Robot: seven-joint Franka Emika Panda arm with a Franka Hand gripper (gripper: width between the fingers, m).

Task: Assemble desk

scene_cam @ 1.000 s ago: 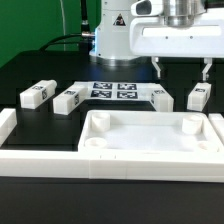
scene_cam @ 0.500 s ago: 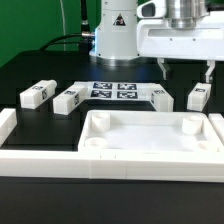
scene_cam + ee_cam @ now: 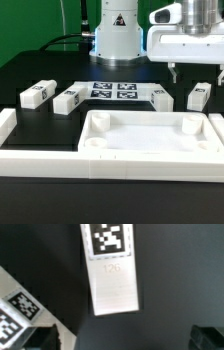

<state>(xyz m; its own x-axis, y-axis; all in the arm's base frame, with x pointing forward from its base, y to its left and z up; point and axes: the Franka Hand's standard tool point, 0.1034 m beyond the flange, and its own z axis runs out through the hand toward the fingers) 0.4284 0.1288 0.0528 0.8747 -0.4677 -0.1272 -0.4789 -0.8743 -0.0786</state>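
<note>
The desk's white tabletop (image 3: 150, 137), a shallow tray with a raised rim, lies in the middle of the table. Behind it lie four tagged white leg blocks: two (image 3: 36, 94) (image 3: 68, 99) on the exterior view's left and two (image 3: 162, 96) (image 3: 198, 96) on its right. My gripper (image 3: 197, 72) hangs open above the rightmost block, clear of it, with nothing between its fingers. In the wrist view that leg block (image 3: 112, 272) lies lengthwise below the gripper (image 3: 125, 345), tag up. Part of another tagged white piece (image 3: 15, 314) shows at the side.
The marker board (image 3: 113, 91) lies flat behind the tabletop, between the leg blocks. Long white rails (image 3: 110, 166) border the tabletop at the front and at both sides (image 3: 7, 124). The arm's white base (image 3: 117, 35) stands at the back.
My gripper has moved towards the exterior view's right, from between the third leg block and the rightmost one to above the rightmost one, staying open. Nothing else has moved.
</note>
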